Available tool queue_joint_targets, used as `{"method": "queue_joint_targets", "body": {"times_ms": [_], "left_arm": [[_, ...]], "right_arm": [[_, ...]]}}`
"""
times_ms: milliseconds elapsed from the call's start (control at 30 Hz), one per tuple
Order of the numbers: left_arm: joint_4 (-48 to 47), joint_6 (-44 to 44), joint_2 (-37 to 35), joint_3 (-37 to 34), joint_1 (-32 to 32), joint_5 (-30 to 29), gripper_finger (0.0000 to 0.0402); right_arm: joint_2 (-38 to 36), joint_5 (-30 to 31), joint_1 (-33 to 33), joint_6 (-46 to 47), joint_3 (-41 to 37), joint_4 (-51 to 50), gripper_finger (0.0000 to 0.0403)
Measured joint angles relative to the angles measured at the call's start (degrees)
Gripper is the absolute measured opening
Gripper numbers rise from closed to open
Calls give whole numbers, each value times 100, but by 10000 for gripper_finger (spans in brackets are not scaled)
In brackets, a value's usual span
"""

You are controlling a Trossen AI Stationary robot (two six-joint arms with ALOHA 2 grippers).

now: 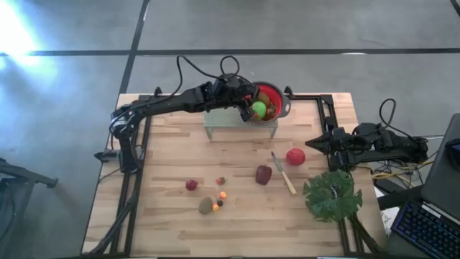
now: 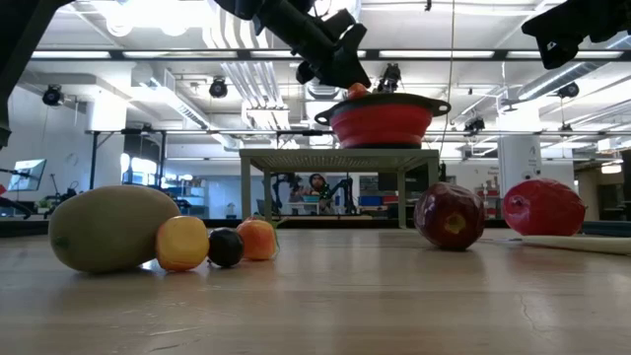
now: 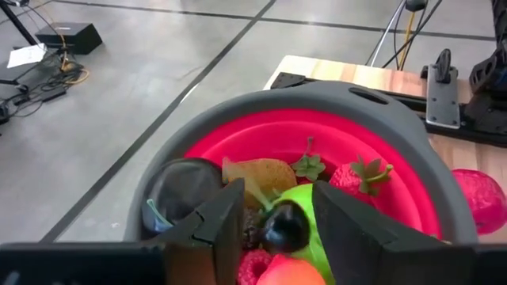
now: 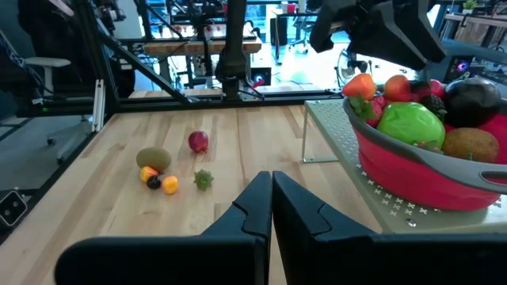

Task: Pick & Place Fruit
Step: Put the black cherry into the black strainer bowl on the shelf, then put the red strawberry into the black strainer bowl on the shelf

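- Left gripper (image 3: 277,226) hangs over the red collapsible bowl with grey rim (image 3: 396,119) on the small raised stand (image 1: 241,124), jaws partly apart around a dark berry (image 3: 283,226) atop the green apple (image 1: 258,108).
- Right gripper (image 4: 272,202) waits at the table's (image 1: 165,216) right edge, fingers pressed together, empty.
- Red apple (image 1: 295,156), dark maroon fruit (image 1: 264,175) and brown kiwi (image 1: 206,206) lie on the table.
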Motion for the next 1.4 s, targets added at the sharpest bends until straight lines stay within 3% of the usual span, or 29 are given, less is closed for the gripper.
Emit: {"method": "queue_joint_targets", "body": {"times_ms": [333, 667, 833, 1133, 1400], "left_arm": [[-293, -13, -13, 144, -9, 4, 190], [-2400, -76, -155, 1080, -360, 21, 190], [-3435, -347, -181, 1400, -738, 25, 190], [-4686, -945, -179, 1345, -1763, -15, 190], [-4989, -1330, -170, 874, -2885, -756, 190]], "right_arm": [[-1, 0, 0, 0, 0, 1, 8], [-1, 0, 0, 0, 0, 1, 8], [-1, 0, 0, 0, -1, -1, 8], [1, 0, 1, 0, 0, 1, 8], [0, 0, -1, 0, 1, 0, 8]]}}
